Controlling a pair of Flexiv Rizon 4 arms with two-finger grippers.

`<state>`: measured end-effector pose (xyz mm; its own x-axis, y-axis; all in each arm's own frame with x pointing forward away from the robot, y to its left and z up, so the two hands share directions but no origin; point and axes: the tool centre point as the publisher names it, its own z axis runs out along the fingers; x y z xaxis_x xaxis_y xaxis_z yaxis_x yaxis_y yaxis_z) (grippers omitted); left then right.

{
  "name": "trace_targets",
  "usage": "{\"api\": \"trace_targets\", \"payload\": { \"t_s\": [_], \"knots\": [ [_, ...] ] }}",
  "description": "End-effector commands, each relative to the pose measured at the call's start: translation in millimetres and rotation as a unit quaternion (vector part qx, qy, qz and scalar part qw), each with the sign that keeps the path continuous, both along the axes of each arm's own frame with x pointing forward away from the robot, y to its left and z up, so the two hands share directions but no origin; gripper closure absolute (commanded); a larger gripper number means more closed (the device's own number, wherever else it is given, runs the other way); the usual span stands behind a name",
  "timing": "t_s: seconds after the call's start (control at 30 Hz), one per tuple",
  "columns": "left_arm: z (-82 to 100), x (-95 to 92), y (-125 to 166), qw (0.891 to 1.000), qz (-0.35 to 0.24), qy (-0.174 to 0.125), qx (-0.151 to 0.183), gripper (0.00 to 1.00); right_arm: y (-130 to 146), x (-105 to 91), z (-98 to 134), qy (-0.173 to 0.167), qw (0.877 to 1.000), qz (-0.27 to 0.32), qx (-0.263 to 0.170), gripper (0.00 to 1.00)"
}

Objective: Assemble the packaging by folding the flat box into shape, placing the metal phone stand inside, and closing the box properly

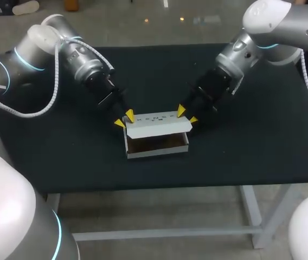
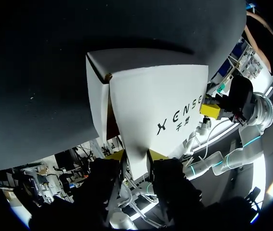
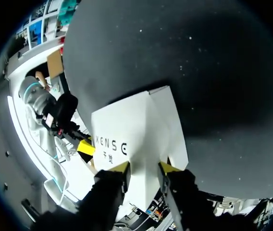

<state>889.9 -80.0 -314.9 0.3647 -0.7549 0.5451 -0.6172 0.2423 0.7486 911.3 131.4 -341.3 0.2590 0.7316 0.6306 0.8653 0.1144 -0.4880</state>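
The white box [image 1: 156,125], dark-lettered and brown inside, lies on a black table [image 1: 262,146].

Soft overhead light falling on the table [image 1: 262,146], white box [image 1: 156,152] glaring against it, lid [image 1: 159,125] shadowing its inside, highlights gleaming on the right arm [image 1: 273,19].

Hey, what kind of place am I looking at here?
Probably a robotics lab workbench: two robot arms, with the left gripper and right gripper gripping the lid of a white box on a black-covered table.
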Motion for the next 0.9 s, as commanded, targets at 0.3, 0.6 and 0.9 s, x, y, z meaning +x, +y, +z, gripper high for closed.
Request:
{"api": "trace_targets", "payload": {
  "t_s": [0.3, 0.6, 0.9],
  "knots": [
    [-4.0, 9.3, -3.6, 1.0, -0.01, 0.018, -0.004, 0.71, 4.5, 3.3, 2.4, 0.012, 1.0, 0.003, -0.001, 0.6],
    [-6.8, 10.2, -2.4, 0.999, -0.024, 0.037, -0.021, 0.71, 4.4, 4.0, 0.3, 0.03, 1.0, -0.001, -0.003, 0.61],
    [-5.4, 14.2, -0.6, 0.998, -0.032, 0.054, -0.029, 0.72, 5.3, 6.4, 5.2, 0.043, 0.999, -0.003, -0.003, 0.62]
  ]
}}
